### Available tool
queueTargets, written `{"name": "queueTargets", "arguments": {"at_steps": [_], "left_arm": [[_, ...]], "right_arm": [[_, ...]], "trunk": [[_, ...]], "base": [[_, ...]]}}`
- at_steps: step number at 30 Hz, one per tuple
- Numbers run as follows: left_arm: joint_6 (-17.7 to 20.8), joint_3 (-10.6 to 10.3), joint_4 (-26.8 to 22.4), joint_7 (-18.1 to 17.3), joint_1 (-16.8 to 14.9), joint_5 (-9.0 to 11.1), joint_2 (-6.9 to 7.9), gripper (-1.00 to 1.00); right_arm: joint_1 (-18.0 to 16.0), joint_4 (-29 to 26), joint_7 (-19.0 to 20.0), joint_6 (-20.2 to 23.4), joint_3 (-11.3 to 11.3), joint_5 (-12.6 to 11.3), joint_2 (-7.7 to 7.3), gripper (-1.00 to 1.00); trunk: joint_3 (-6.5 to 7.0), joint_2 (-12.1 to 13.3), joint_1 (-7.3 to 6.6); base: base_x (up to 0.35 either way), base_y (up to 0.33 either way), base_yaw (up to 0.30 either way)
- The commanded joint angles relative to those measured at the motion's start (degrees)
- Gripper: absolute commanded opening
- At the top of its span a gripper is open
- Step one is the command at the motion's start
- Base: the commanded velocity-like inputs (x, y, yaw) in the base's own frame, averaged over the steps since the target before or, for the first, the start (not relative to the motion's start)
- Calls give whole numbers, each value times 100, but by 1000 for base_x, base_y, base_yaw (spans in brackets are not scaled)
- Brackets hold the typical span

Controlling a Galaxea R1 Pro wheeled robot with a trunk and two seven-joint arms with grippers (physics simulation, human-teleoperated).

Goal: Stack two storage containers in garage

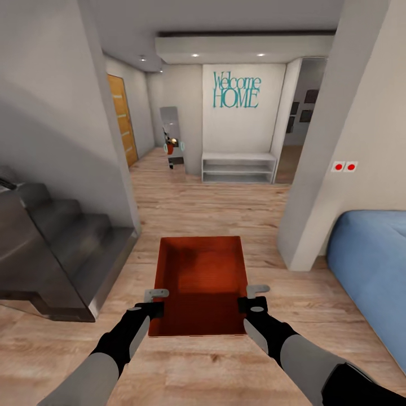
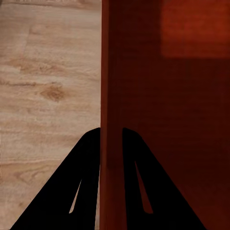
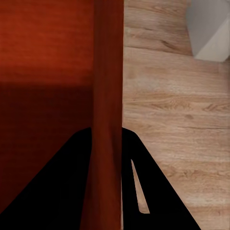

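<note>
Light wood plank floor, grey stairs, white shelf, blue sofa, teal "Welcome HOME" lettering

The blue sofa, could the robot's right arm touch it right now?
Probably not. The right tool is shut on the orange bin's side wall, and the left tool grips the other side. The blue sofa sits off to the side, so the arm would have to let go first.

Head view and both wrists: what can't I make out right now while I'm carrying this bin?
- Storage container: its underside and the floor below it, hidden by its own body in the head view.
- Left gripper and right gripper: pad contact hidden by the bin wall between the fingers.
- Mirror: the reflection is too small to read.
- Sofa: cut off by the head view's right edge.
</note>
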Motion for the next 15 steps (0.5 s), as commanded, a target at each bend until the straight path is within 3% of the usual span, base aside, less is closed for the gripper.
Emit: {"name": "queueTargets", "arguments": {"at_steps": [1, 15], "left_arm": [[-209, -26, -82, 65, -5, -23, 1, -100], [-217, -35, -82, 65, -5, -26, 1, -100]], "right_arm": [[-5, 37, -72, 43, 93, -137, -7, -100], [-5, 69, -72, 43, 93, -135, -12, -100]], "trunk": [[-12, -12, 7], [-12, -12, 7]], "base": [[316, 113, 0], [320, 105, -11]]}}
